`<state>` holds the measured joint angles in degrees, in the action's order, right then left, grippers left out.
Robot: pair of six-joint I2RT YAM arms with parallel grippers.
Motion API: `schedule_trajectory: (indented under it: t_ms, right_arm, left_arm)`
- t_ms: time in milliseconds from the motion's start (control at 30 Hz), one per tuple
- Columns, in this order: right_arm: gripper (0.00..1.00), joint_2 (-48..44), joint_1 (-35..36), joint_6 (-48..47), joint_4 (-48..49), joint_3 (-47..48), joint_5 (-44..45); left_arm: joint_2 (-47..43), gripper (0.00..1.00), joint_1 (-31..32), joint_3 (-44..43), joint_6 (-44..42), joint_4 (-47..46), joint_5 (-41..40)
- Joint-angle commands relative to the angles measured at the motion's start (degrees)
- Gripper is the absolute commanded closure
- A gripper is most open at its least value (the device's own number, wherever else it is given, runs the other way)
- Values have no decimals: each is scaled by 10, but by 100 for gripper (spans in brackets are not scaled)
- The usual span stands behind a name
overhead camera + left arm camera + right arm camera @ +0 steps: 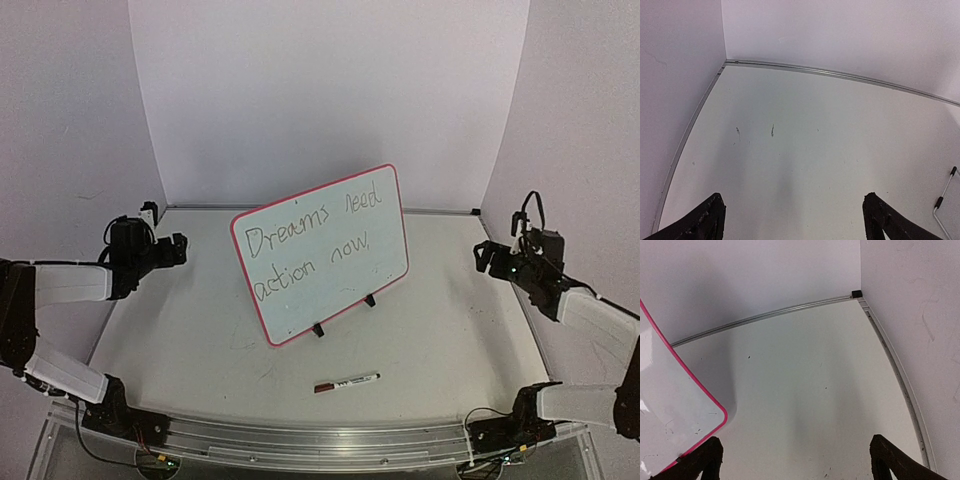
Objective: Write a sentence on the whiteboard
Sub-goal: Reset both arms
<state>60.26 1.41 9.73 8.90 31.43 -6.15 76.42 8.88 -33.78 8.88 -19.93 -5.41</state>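
Near the centre of the top view, the small rectangular glossy white whiteboard with a thin red rounded-corner frame [290, 315] stands on small black feet on the pale grey table [450, 330], its right end higher in the frame than its left. Across it runs the sentence [318, 243] in thin dark slanted handwriting: "Dreams need" above, "action now," below. Lower down, at bottom middle, a white marker pen with a dark red cap [347, 382] lies flat, apart from the feet. At the left edge the left gripper [175, 248] hovers well apart from the board, its black fingers [707, 220] spread wide over bare table. At the right edge the right gripper [485, 255] is likewise released and holds nothing, the board's red corner showing at lower left of its wrist view
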Motion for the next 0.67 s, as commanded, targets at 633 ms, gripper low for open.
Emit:
schedule_trajectory:
  t_ms: [633]
  right_arm:
    - [2, -72, -1, -54, 203, -169, 75]
  left_arm:
    - [-1, 1, -1, 86, -53, -169, -71]
